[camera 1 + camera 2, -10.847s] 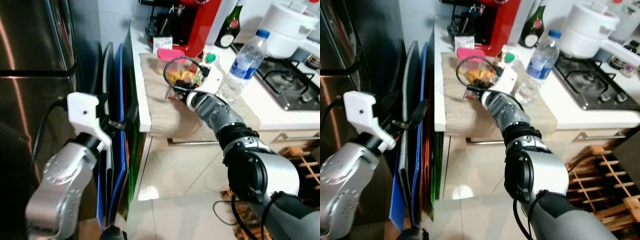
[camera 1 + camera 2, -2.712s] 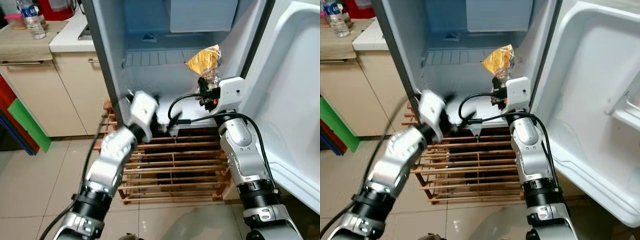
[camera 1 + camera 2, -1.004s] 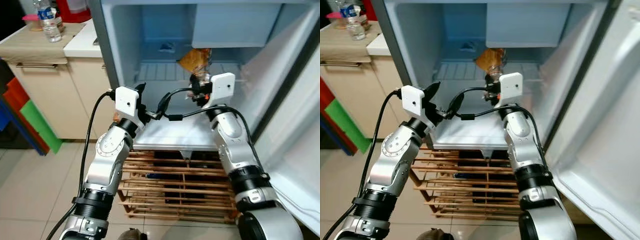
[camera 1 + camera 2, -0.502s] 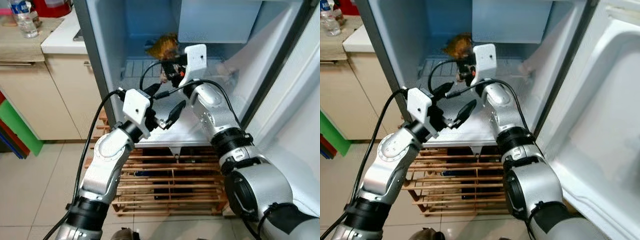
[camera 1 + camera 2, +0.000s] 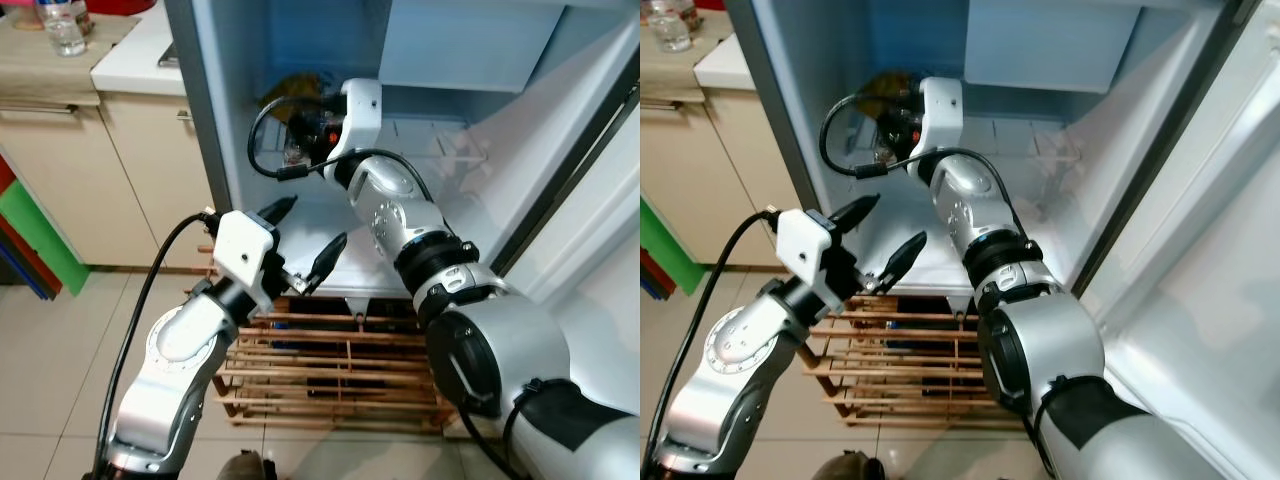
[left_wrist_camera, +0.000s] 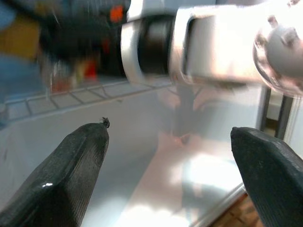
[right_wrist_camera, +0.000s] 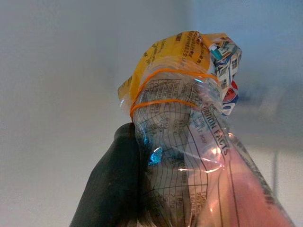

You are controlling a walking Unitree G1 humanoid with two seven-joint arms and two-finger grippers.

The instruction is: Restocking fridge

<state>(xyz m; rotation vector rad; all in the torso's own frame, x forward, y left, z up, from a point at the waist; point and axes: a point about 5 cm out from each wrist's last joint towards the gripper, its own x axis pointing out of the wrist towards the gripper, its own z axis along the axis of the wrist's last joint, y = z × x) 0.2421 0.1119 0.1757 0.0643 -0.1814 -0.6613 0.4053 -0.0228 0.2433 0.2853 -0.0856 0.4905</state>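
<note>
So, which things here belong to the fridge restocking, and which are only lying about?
Part of the job:
- snack bag, tied with a rubber band, clamped in the right gripper
- open fridge, where the bag is being carried in
- left gripper, open and empty at the shelf edge

Only lying about:
- water bottle on the counter
- wooden rack under the fridge

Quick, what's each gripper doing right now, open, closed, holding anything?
Left gripper: open, empty, in front of the fridge shelf.
Right gripper: shut on the snack bag, deep inside the fridge.
</note>
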